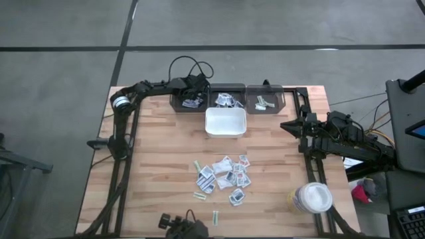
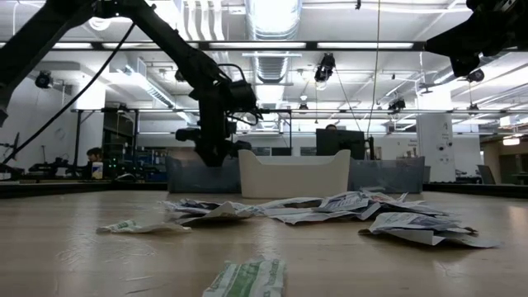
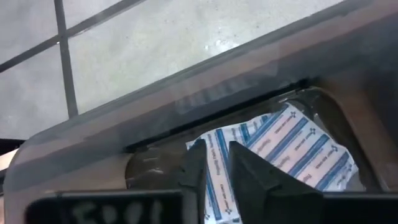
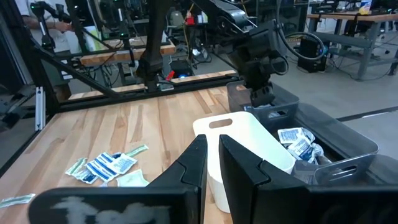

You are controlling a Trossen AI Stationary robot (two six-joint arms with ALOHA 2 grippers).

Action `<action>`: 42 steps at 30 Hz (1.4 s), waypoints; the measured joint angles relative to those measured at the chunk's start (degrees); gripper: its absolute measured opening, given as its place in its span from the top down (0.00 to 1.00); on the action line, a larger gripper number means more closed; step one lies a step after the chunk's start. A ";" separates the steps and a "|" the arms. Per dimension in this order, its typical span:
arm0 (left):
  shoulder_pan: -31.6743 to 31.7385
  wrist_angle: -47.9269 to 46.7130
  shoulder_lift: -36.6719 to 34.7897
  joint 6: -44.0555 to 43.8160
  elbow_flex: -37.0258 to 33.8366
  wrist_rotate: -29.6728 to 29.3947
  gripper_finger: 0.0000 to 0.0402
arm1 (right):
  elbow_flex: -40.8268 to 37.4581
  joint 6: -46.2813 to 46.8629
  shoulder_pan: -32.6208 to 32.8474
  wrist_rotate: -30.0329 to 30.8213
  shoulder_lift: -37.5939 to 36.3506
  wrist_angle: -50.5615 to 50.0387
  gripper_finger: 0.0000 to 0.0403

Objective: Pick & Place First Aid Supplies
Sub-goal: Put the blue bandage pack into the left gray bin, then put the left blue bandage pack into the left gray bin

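- The blue-striped packets [image 3: 273, 149] lie in the left dark bin [image 1: 189, 101] at the far edge of the desk [image 1: 159, 166].
- More packets [image 1: 222, 176] lie loose in the middle of the desk.
- My left fingers [image 3: 216, 177] hang just above the striped packets, a little apart, grasping nothing.
- My right fingers [image 4: 211, 163] wait near the white tray [image 1: 226, 123], almost together, empty.

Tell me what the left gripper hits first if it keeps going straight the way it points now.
Most likely the blue-striped packets lying in the dark bin. The left gripper points down into that bin, its fingers slightly apart just above them. Depth is hard to judge, so it may already be near touching.
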 joint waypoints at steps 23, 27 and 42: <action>-17.99 -37.09 -11.65 -12.48 12.58 19.75 0.76 | -0.02 0.04 -0.01 0.00 -0.02 0.00 0.90; -25.37 -36.93 -12.05 -17.16 12.55 20.33 0.76 | -0.02 0.04 -0.01 0.00 -0.02 -0.01 0.90; -46.89 -25.16 -10.99 -40.52 12.46 20.40 0.76 | 0.00 0.04 -0.01 0.00 -0.02 0.00 0.90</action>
